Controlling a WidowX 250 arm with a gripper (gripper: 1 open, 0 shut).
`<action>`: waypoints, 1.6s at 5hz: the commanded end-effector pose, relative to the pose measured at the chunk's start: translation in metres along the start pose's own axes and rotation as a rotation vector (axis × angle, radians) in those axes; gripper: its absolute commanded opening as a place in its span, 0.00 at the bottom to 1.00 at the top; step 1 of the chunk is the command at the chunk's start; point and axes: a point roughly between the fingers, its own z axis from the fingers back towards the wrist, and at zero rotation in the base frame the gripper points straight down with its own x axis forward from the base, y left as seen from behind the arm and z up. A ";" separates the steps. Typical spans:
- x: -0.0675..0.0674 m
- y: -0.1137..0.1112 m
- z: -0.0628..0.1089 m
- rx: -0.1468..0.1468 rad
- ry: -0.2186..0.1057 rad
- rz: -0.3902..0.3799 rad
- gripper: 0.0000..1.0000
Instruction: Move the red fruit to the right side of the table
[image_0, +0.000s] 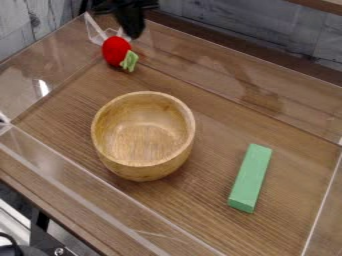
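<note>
Red fruit (118, 50), item one: rounded toy with a pale green cap, lying on the table (227, 110) near its far left corner, close to the clear wall. I read it as lying free on the wood, not lifted.

Item two: gripper (131, 22), dark, blurred at the top edge, above and slightly right of the fruit. I judge its fingers pressed together with nothing between them; the fruit sits below them, and I cannot tell whether a fingertip brushes it.

Item three: wooden bowl (143, 134), centre, empty. Item four: green block (250, 177), front right, lying flat.

Risks, my judgement: fingers shut on air mean an empty carry to the right side. A second descent on a rounded, tilted toy could squirt it sideways against the wall. Any carry rightward passes the bowl, where a low or loose hold could drop the fruit in.
</note>
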 end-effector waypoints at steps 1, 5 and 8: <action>-0.006 -0.041 0.019 -0.016 -0.050 -0.073 0.00; -0.024 -0.140 -0.036 -0.002 0.002 -0.237 0.00; -0.034 -0.129 -0.109 0.046 0.043 -0.345 0.00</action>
